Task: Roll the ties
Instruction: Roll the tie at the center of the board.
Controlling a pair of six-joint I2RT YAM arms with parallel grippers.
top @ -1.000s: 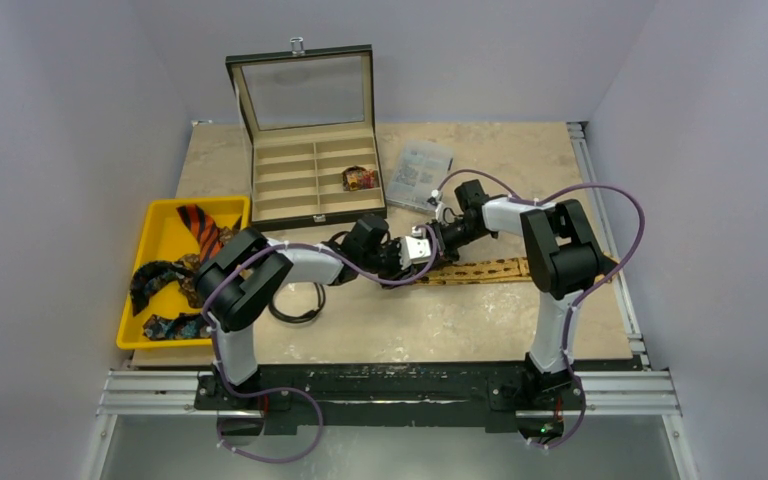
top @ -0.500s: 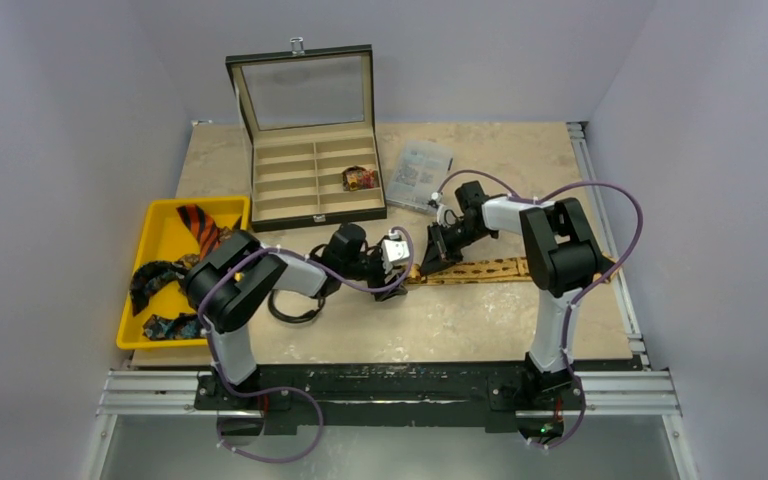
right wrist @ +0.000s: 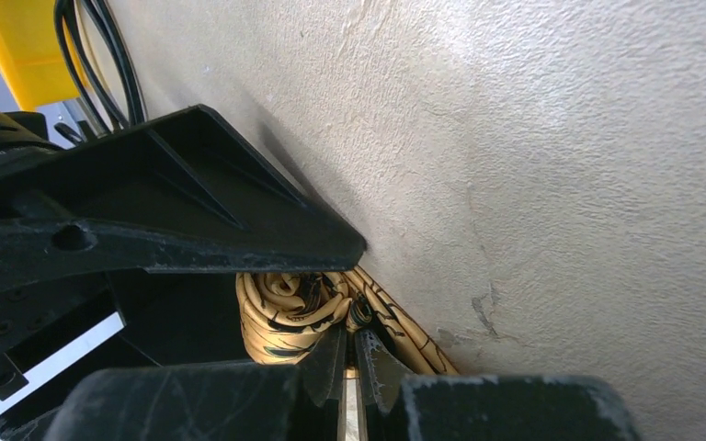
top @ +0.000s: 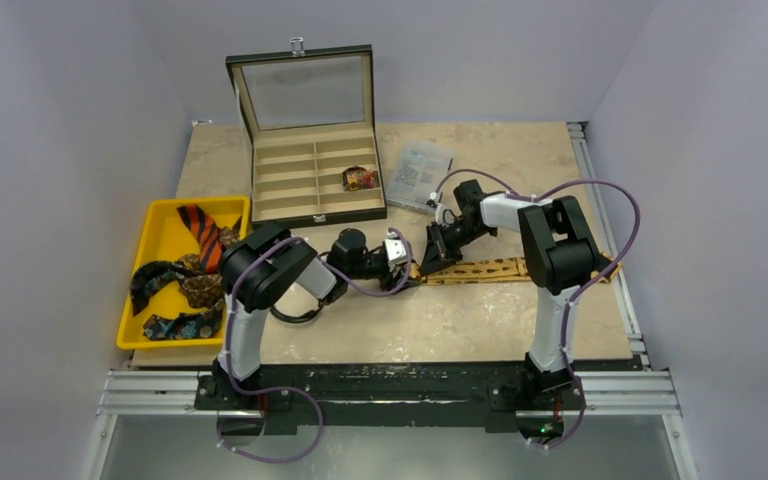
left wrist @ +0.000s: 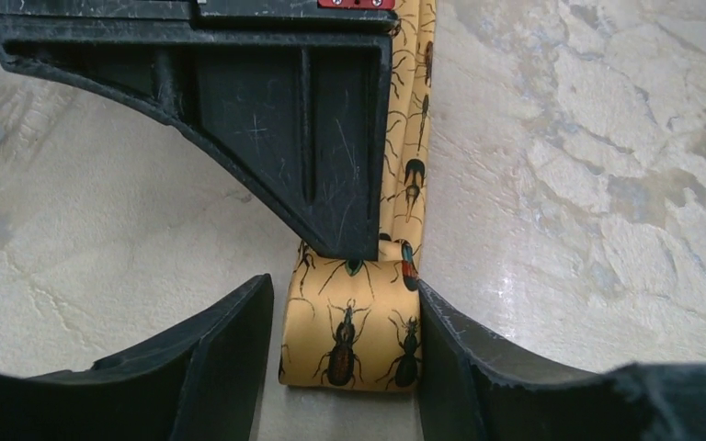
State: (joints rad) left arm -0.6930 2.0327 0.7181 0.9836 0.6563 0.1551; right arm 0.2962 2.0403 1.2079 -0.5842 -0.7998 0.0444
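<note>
A tan-gold tie (top: pixel 480 269) printed with dark beetles lies flat across the table, its left end wound into a small roll (left wrist: pixel 354 331). My left gripper (left wrist: pixel 342 289) is open around that roll: the right finger (left wrist: pixel 478 367) touches it, the left finger (left wrist: pixel 211 367) stands a little off. My right gripper (right wrist: pixel 349 344) is shut, its tips against the roll (right wrist: pixel 280 317) where the flat stretch begins; I cannot tell whether a fold is pinched. From above, the left gripper (top: pixel 410 266) and right gripper (top: pixel 428 260) meet at the tie's left end.
A yellow tray (top: pixel 160 225) at the left holds an orange black-striped tie (top: pixel 200 228) and dark ties (top: pixel 155 275). An open compartment box (top: pixel 310 175) at the back holds one rolled tie (top: pixel 360 179). A clear plastic case lies beside it, a black cable loop (top: pixel 295 305) under the left arm.
The left gripper moved only slightly, and its jaws opened. The right gripper closed fully and stayed at the tie's rolled end.
</note>
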